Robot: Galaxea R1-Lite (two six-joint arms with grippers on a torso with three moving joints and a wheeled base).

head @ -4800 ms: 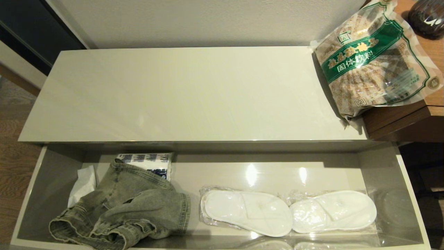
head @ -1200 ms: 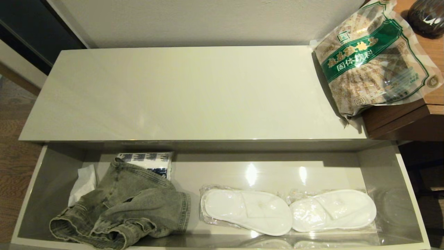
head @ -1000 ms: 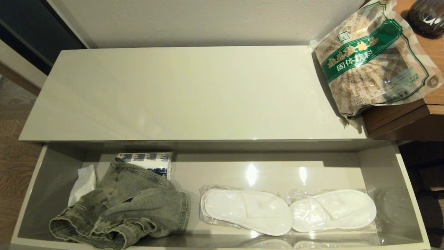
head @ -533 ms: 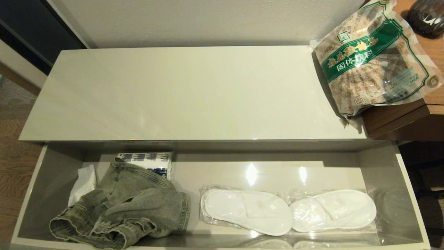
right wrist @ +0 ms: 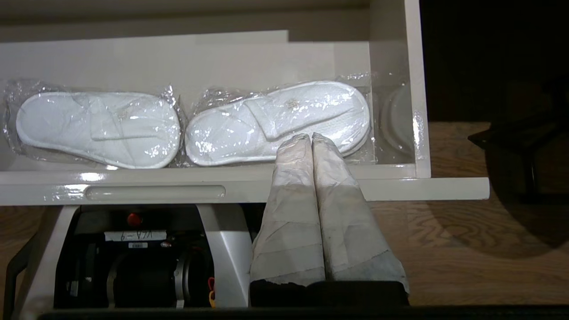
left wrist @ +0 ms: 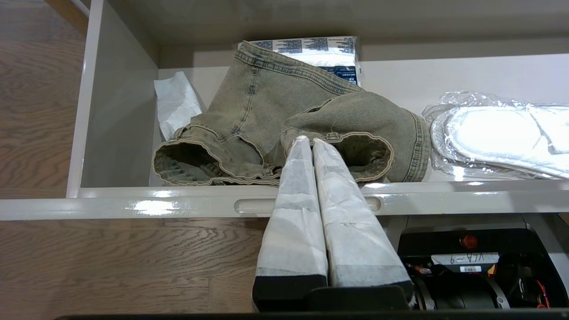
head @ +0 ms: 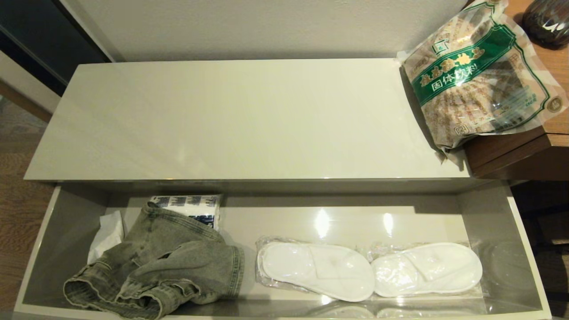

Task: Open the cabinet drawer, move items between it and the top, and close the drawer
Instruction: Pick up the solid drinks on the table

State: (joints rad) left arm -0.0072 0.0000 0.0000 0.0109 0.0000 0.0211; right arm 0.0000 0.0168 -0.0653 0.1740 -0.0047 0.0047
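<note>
The cabinet drawer (head: 502, 213) stands pulled open below the glossy cream top (head: 240, 120). A faded grey-green denim garment (head: 164, 266) lies crumpled in the drawer's left part, and shows again as the denim garment (left wrist: 284, 111) in the left wrist view. The clear food bag (head: 480, 75) with a green band rests at the far right, half on the top, half on the brown desk. My left gripper (left wrist: 307, 140) is shut and empty, in front of the drawer's front rim (left wrist: 178, 195). My right gripper (right wrist: 306, 137) is shut and empty, near the drawer's right end. Neither gripper shows in the head view.
Two white slippers in clear plastic (head: 369, 271) lie in the drawer's middle and right. A white-and-blue tissue pack (head: 191, 206) and a crumpled white tissue (head: 106, 235) sit behind the garment. The brown desk (head: 511, 155) and a dark round object (head: 546, 20) are at the right.
</note>
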